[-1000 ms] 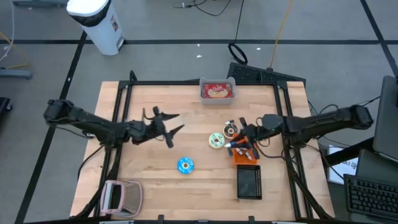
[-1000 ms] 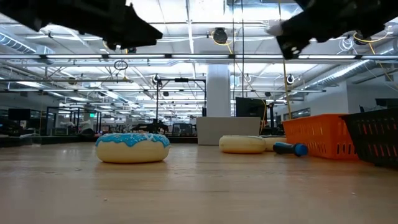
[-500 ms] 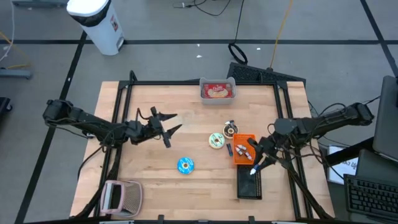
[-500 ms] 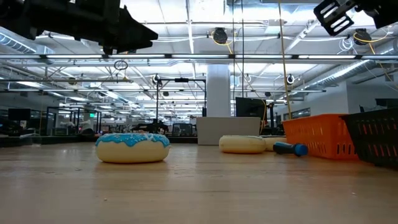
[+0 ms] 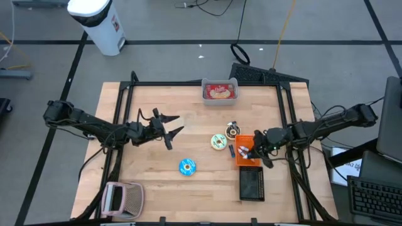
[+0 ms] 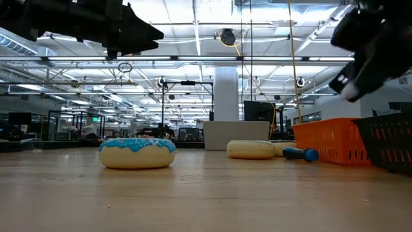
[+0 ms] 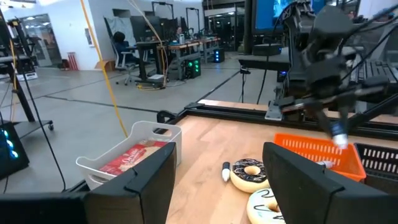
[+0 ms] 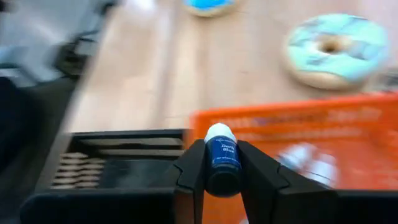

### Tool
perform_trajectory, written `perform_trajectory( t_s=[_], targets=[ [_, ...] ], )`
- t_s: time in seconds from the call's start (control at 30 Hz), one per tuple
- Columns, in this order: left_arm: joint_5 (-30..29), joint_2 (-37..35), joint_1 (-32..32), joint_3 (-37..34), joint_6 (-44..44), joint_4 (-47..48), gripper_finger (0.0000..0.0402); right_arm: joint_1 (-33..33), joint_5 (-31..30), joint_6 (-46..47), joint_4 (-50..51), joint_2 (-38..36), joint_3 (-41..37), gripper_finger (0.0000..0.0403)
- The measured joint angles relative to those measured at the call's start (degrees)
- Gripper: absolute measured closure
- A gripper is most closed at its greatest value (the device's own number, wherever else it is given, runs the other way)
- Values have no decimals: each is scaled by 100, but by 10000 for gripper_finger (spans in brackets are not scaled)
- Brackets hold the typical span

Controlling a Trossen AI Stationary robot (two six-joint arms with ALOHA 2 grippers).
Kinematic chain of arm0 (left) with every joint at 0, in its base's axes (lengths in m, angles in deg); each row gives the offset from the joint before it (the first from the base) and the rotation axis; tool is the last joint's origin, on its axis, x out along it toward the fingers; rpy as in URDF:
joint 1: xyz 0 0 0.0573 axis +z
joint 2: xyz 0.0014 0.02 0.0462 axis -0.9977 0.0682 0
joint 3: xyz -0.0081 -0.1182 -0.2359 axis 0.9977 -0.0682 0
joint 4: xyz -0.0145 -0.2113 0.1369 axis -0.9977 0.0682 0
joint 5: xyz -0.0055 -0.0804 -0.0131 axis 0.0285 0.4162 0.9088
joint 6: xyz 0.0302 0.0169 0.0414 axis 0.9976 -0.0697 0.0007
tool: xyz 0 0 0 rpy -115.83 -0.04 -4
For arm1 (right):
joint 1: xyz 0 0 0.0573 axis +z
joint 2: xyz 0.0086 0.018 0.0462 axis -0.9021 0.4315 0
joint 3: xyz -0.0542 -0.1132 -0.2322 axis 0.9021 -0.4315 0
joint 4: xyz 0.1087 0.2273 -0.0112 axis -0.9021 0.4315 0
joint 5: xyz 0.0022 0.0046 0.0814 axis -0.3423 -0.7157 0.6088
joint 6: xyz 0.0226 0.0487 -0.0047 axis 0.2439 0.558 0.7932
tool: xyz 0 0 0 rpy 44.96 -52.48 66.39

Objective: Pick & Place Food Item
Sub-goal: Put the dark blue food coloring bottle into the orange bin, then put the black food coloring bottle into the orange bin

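My right gripper [image 5: 256, 152] hangs over the orange basket [image 5: 246, 158], shut on a small dark-blue tube with a white cap [image 8: 222, 152]. On the wood lie a blue-iced donut [image 5: 187, 166], a pale-iced donut [image 5: 218, 142], a chocolate donut [image 5: 233, 131] and a blue marker [image 5: 231, 150]. Left of the table's middle, my left gripper [image 5: 171, 129] is held above the table, open with nothing between its fingers; it points level toward the donuts. My right gripper pinches the tube's dark-blue body [image 8: 222, 167] between its two fingers [image 8: 191, 168], one on either side. The white cap [image 8: 220, 132] sticks out past the fingertips. The gripper slants downward, and the tube is lifted clear above the orange basket.
A black basket [image 5: 251, 185] stands next to the orange one, toward the near edge. A grey bin with a red packet [image 5: 220, 91] sits at the far edge. A pink-and-grey object [image 5: 122, 198] lies at the near left corner. Bare wood lies around the blue donut.
My right gripper, still shut on the tube, has swung from the orange basket toward the near edge over the black basket, then come back over the orange basket. It is lower now, has rolled, and tips downward.
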Motion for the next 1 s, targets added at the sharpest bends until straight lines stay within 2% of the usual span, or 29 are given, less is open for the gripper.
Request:
perform_trajectory(
  t_s=[0.13,0.23,0.7,0.9,1.0],
  targets=[
    [0,0,0,0,-4,0,160,0,-771,20,-2,-2,-305,333],
    [1,0,0,0,-4,2,160,-2,-930,17,-6,-2,-462,324],
    [-2,0,0,0,-5,7,160,-4,-947,-81,-569,-2,-640,287],
    [-4,0,0,0,-139,26,160,-5,-984,-922,-1739,-2,-640,286],
    [-3,0,0,0,-155,28,160,-72,-1541,-1595,-2535,-2,-640,288]
  ],
)
